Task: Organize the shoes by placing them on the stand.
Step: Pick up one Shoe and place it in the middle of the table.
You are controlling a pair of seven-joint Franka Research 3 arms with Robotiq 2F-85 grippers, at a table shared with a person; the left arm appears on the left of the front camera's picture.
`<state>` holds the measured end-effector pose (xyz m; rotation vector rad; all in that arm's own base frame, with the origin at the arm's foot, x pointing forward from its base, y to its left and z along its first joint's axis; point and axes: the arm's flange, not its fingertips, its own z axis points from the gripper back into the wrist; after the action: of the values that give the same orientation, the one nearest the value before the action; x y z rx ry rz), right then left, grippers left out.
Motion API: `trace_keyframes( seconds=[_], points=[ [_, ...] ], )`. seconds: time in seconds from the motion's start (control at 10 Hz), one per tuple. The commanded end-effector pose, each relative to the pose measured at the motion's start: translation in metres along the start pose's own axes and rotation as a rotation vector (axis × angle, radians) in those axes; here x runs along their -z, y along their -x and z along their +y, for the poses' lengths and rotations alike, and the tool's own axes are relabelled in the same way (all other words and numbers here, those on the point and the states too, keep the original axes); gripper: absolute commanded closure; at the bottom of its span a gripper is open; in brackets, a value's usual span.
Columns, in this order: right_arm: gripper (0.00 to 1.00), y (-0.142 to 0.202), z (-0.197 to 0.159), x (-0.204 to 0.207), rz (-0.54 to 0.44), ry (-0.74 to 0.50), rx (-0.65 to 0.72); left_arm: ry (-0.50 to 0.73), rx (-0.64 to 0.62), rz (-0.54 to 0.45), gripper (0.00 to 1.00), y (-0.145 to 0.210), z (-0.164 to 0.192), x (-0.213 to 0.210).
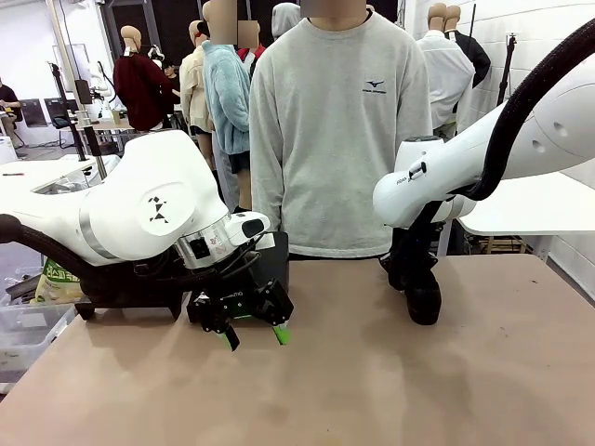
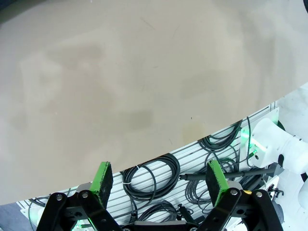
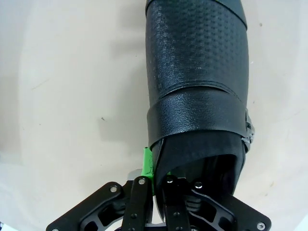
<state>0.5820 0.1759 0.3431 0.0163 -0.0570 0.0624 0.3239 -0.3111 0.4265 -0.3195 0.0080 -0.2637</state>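
Surface (image 1: 372, 390) of beige colour carries one black shoe (image 3: 197, 82) on the right side. Right gripper (image 3: 156, 168) is clamped on the side wall of the shoe opening, one green pad outside, the toe pointing away from it. Left gripper (image 1: 254, 337) hangs low over the surface, its jaws wide apart and holding nothing.

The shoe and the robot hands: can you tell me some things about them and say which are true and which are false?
1. The right gripper has its fingers shut on the rim of a black shoe. True.
2. The left gripper is holding a shoe. False: its fingers are open and empty, above the table.
3. The shoe is red. False: it is black, with a textured top.
4. A person in a grey sweatshirt stands at the table's far side. True.
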Motion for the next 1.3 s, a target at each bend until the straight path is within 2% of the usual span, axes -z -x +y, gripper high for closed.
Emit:
trace_keyframes(
  seconds=[0.0,0.2,0.4,0.6,0.7,1.0,1.2],
  points=[
    [1.00,-0.004,0.009,-0.008,0.040,0.022,0.032,0.015,0.000,0.001,0.00,0.001,0.001,0.000],
    [1.00,0.025,0.027,-0.053,0.072,0.008,0.102,0.015,0.000,0.001,0.00,0.001,0.001,0.000],
    [1.00,0.084,0.061,-0.092,0.039,0.046,0.148,0.015,0.000,0.001,0.00,0.001,0.001,0.000],
    [1.00,0.131,0.094,-0.094,0.060,0.047,0.130,0.015,0.000,0.001,0.00,0.001,0.001,0.000],
    [1.00,0.155,0.114,-0.087,0.104,0.067,0.092,0.015,0.000,0.001,0.00,0.001,0.001,0.000],
    [1.00,0.178,0.124,-0.065,0.241,0.071,0.044,0.015,0.000,0.001,0.00,0.001,0.001,0.000],
    [1.00,0.190,0.125,-0.056,0.239,0.045,0.010,0.015,0.000,0.001,0.00,0.001,0.001,0.000]
  ],
)
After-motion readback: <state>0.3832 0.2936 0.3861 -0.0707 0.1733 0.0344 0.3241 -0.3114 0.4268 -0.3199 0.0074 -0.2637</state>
